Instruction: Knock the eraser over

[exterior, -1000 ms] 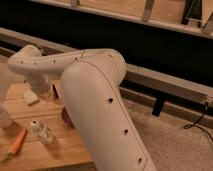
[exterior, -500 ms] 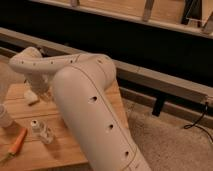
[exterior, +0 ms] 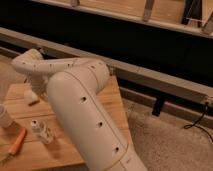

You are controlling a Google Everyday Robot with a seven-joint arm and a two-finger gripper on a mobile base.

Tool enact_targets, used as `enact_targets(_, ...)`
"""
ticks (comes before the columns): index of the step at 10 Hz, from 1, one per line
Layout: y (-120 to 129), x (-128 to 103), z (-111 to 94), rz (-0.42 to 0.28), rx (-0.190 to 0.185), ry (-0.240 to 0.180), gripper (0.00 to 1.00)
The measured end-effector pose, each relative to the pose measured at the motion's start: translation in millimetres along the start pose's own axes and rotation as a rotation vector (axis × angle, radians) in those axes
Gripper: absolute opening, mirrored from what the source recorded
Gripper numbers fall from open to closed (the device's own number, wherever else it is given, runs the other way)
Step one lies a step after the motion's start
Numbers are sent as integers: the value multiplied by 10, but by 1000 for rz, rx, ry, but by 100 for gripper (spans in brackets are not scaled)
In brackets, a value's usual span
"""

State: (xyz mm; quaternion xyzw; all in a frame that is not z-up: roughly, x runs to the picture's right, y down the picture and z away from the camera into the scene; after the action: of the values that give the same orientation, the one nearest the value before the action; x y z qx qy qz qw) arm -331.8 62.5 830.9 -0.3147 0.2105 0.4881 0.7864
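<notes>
My arm (exterior: 85, 115) has swung left; the gripper (exterior: 43, 90), mostly hidden behind it, sits just beside the pale eraser (exterior: 31, 97), which seemingly hasn't tipped yet. I cannot tell its grip state.

Dim warm light, deep shadows; pincer hidden behind the arm (exterior: 82, 107) at left.

hand (exterior: 41, 84) over table (exterior: 116, 106), beside eraser (exterior: 31, 97)

Gripper seemingly hidden behind bent arm (exterior: 85, 117)
</notes>
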Motion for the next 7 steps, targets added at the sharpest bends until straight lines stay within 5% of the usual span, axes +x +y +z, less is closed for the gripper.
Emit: enact_targets(7,28,-171,195,-1,-9,12,0)
